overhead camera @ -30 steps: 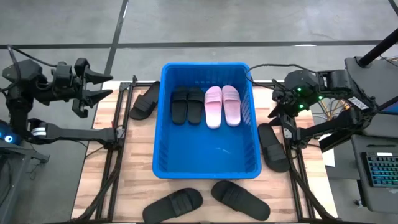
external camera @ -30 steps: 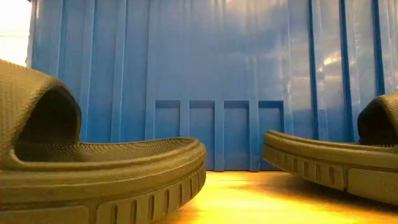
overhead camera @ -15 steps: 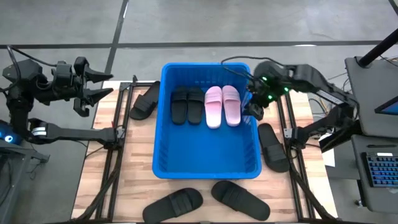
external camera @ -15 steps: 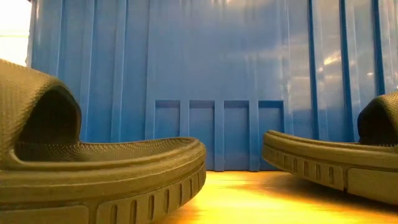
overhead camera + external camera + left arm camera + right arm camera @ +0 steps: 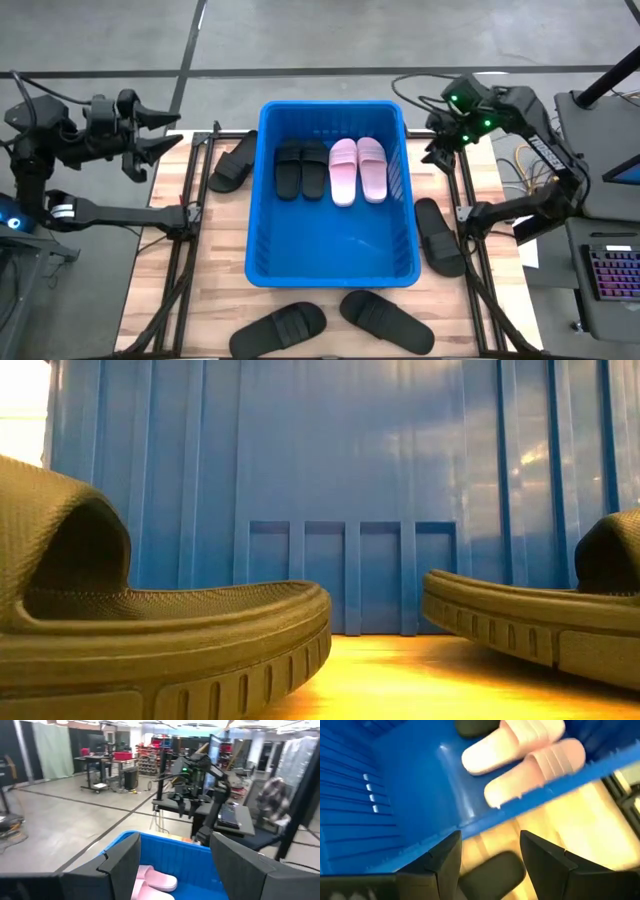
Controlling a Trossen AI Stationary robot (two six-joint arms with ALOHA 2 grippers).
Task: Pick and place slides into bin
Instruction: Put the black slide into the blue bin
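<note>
The blue bin (image 5: 330,250) stands mid-table. On its floor at the far end lie two black slides (image 5: 300,167) and two pink slides (image 5: 357,168). One black slide (image 5: 233,162) lies left of the bin, one (image 5: 440,235) right of it, and two (image 5: 278,327) (image 5: 387,320) at the near edge. My right gripper (image 5: 442,148) hangs open beside the bin's far right corner, tipped down; in its wrist view the open fingers (image 5: 490,837) frame the bin's rim and a black slide (image 5: 492,872) below. My left gripper (image 5: 160,135) waits open and level, high over the far left corner (image 5: 172,840).
Black metal rails (image 5: 185,270) run along the wooden table on both sides of the bin. In the low view the two near slides (image 5: 150,640) (image 5: 540,620) lie in front of the bin's ribbed wall (image 5: 350,490). A keyboard (image 5: 612,275) sits off the table's right.
My right gripper has swung from beside the bin's right wall in over that wall, then back out and toward the table's far edge, ending beside the bin's far right corner. It carries nothing. No slide has moved.
</note>
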